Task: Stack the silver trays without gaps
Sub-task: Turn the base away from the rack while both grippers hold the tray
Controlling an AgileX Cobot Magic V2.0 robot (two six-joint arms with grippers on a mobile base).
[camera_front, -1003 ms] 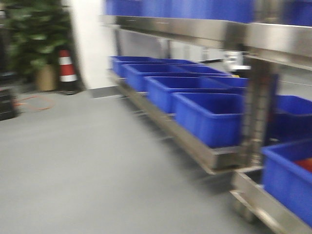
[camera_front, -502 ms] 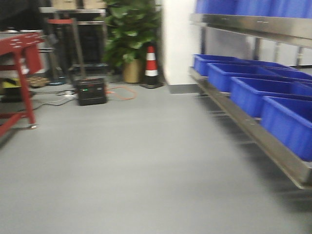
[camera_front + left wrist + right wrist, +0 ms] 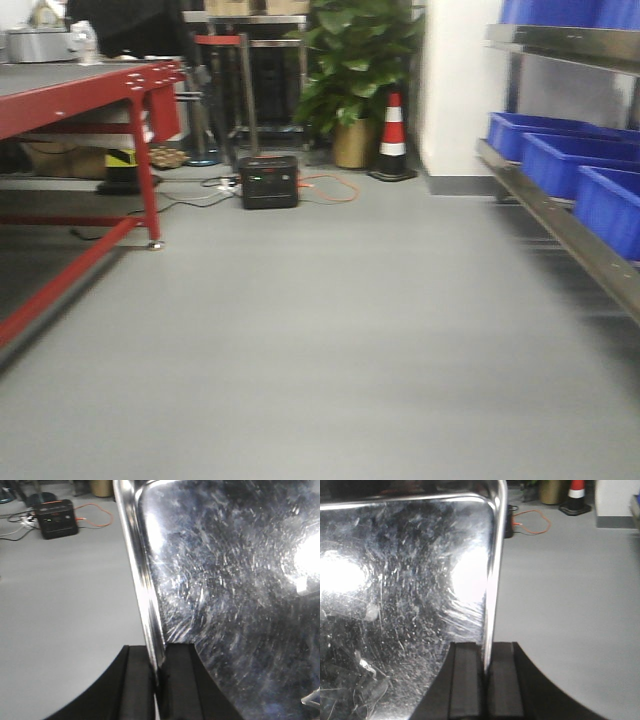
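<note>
**Operator:** Where's the tray right now?

**Spotter:** You've got the silver tray (image 3: 225,605) held up between both arms, over the grey floor (image 3: 320,350). It isn't resting on anything I can see. Your left claw (image 3: 159,680) is clamped on the rolled rim of one side. Your right claw (image 3: 485,685) is pinched onto the rim opposite. Both are closed hard on the metal.

**Operator:** Why take it by two edges?

**Spotter:** My read is that it's wide, thin and slick, so a single pinch would let it swing or slip. Two grips on opposite rims should steady it, and you'll want that to seat it square on another tray with no gap.

**Operator:** Where's the stack?

**Spotter:** I can't tell you. The front view shows the red desk (image 3: 90,100) on the left and blue bins (image 3: 560,165) on the right. A traffic cone (image 3: 393,130) and a black box (image 3: 269,182) sit farther off. No second tray shows clearly. I'd judge you're mid-carry, with the stacking not yet begun.

**Operator:** Any risk?

**Spotter:** An uneven pull between your arms could twist the rim out of one claw.
</note>
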